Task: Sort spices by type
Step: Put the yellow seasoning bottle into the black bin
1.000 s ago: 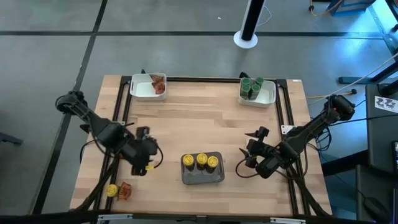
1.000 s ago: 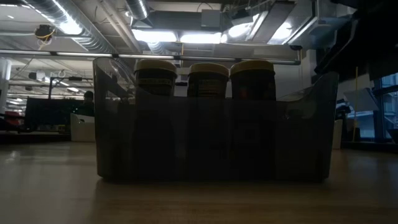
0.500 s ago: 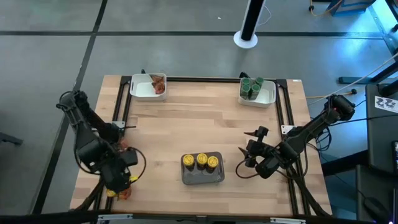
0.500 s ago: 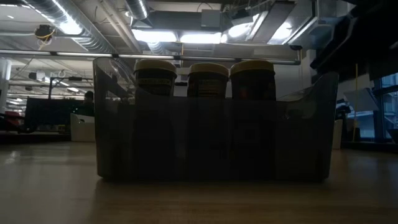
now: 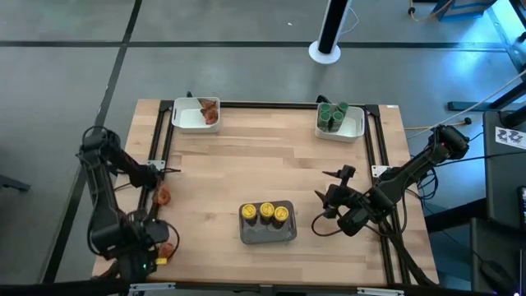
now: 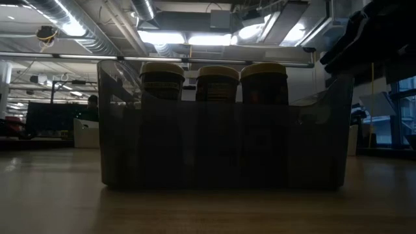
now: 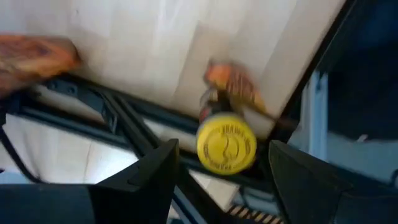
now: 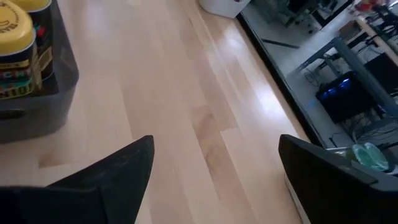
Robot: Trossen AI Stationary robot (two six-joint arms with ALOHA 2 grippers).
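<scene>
A yellow-lidded jar [image 7: 226, 143] stands at the table's near left corner, mostly hidden under my left arm in the high view [image 5: 160, 261]. A reddish-orange packet [image 7: 235, 86] lies just to the right of it. My left gripper [image 7: 222, 149] is open above the jar, one finger on either side, touching nothing that I can see. A second packet [image 5: 162, 196] lies farther up the left side. My right gripper [image 5: 333, 193] is open and empty over bare wood, right of the grey tray [image 5: 289, 233], which holds three yellow-lidded jars [image 5: 267, 212].
A white tray [image 5: 182, 117] with reddish packets stands at the far left. A white tray [image 5: 355, 127] with green-lidded jars stands at the far right. A black frame rail [image 5: 156, 164] runs along the left edge. The middle of the table is bare wood.
My left gripper has swung from beside the grey tray toward the table's near left corner and now hangs over the yellow-lidded jar and packet there. My right arm has kept still.
</scene>
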